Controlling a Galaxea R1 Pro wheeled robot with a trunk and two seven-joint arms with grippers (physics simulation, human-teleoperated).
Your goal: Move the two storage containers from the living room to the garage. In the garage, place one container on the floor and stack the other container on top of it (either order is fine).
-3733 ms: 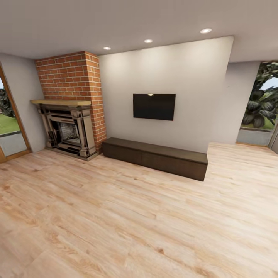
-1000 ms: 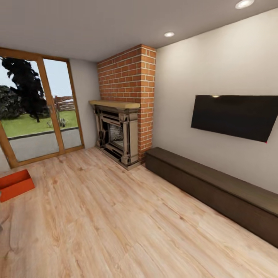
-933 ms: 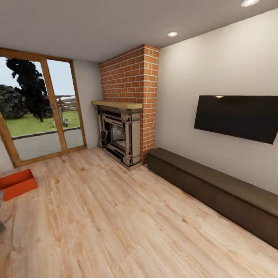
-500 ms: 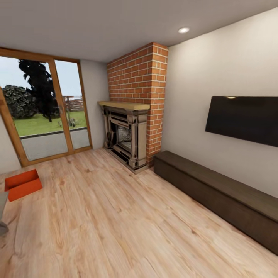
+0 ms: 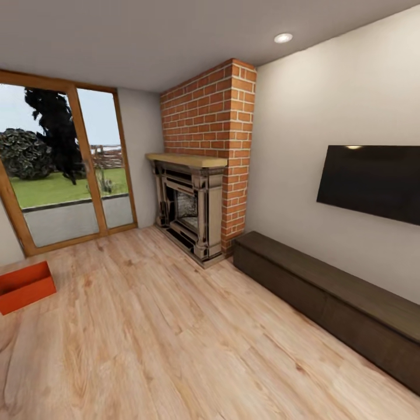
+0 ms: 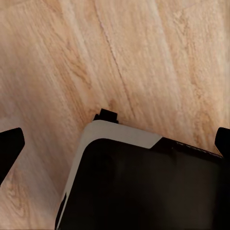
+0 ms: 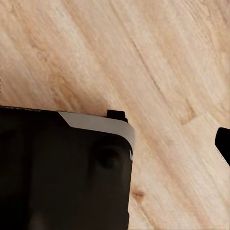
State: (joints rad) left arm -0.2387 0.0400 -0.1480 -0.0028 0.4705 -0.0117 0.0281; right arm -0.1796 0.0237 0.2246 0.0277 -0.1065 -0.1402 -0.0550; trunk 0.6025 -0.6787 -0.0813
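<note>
Sitting on the wood-plank floor (image 5: 175,338) at nine o'clock, one storage container (image 5: 24,287) lies well apart from the fireplace (image 5: 189,210), while both grippers' jaws are spread open and empty.

Left gripper (image 6: 115,143), left wrist view: the two dark fingertips (image 6: 10,146) stand at opposite margins of the frame, spread wide with nothing between them. The gripper points downward, over a part of the robot's own body, a black housing (image 6: 143,191) with a pale grey rounded rim and a small black tab at its edge.

Right gripper (image 7: 115,143), right wrist view: one dark fingertip (image 7: 223,143) shows at the frame's margin, the place of a spread jaw; its partner cannot be made out against the black housing (image 7: 57,177). This gripper also points downward, above a rounded, grey-rimmed corner of the housing, and carries nothing.
</note>
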